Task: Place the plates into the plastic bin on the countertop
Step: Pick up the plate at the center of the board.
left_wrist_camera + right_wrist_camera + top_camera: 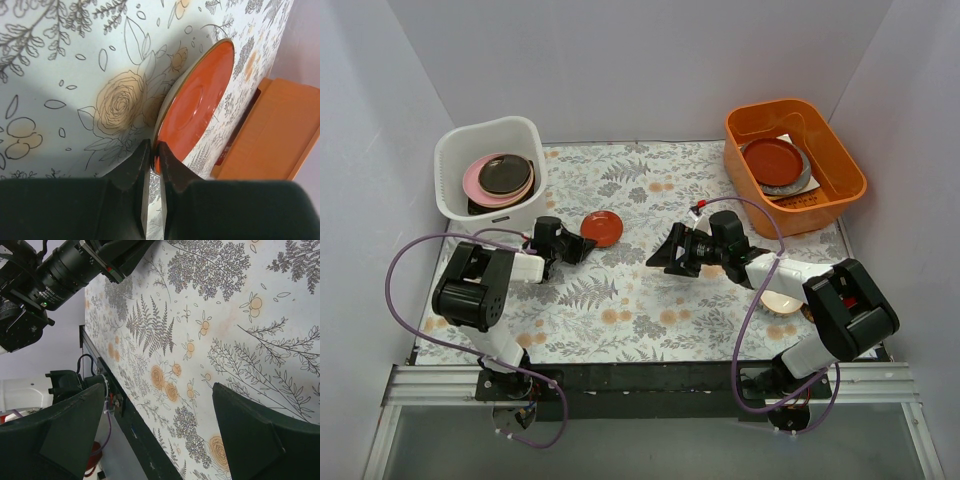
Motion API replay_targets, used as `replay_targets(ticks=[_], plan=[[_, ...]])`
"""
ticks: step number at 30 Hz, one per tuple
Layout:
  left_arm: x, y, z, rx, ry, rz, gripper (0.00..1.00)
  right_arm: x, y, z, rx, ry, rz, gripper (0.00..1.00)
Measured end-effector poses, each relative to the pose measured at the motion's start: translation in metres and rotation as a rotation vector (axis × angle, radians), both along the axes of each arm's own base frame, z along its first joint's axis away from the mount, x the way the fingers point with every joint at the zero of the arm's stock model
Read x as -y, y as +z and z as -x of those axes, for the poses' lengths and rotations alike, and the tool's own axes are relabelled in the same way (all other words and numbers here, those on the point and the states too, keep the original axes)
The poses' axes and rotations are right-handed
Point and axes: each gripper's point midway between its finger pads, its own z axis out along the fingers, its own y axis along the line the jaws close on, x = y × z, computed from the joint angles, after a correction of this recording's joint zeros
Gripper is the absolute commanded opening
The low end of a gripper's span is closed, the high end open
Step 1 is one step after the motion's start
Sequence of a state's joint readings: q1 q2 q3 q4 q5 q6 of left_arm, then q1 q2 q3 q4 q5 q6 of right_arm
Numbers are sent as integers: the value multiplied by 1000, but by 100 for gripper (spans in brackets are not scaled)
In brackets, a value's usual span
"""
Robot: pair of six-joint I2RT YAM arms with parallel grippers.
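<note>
Black left fingers point(131, 172) fill the bottom of the left wrist view, drawn almost together with the near rim of the orange-red plate point(197, 110) pinched between their tips. That plate slants away from them over a large printed rose, and whether its far edge touches the tabletop point(650, 300) cannot be told. From above, the same plate point(603, 228) shows just past the left fingers point(572, 245), a little to the right of the plastic bin point(485, 130), which stands at the back left corner of the tabletop. Inside the bin a dark plate point(505, 173) lies on top of a pink plate point(472, 182), with a beige rim showing between them. Near the middle of the tabletop the right fingers point(65, 430) stand spread wide, nothing between them, with only fern leaves and small orange flowers below. Beside the right arm, toward the near right edge, a cream plate point(782, 302) lies partly hidden. At the back right corner an orange tub point(840, 165) holds a red plate point(773, 160) stacked on a greyish one.
</note>
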State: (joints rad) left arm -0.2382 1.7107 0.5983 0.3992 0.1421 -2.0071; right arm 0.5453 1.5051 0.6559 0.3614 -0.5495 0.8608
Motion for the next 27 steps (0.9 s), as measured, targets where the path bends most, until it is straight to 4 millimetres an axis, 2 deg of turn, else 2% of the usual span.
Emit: replay_targets(ticks=[5,11,15,20,27], plan=[[4,12,5,33,-47,-70,0,0,0,-1,0,-2,0,96],[13,43,10,89,-132,-162,0,1,2,1,6,-3,-3,97],[16,81,0,173,-159,-194,0,2,3,2,8,-2,-5,98],[18,140,-22,293,-168,-232,0,2,3,2,9,-2,-5,98],[8,195,-45,377,-139,-295,0,4,2,4,12,-5,-4,98]])
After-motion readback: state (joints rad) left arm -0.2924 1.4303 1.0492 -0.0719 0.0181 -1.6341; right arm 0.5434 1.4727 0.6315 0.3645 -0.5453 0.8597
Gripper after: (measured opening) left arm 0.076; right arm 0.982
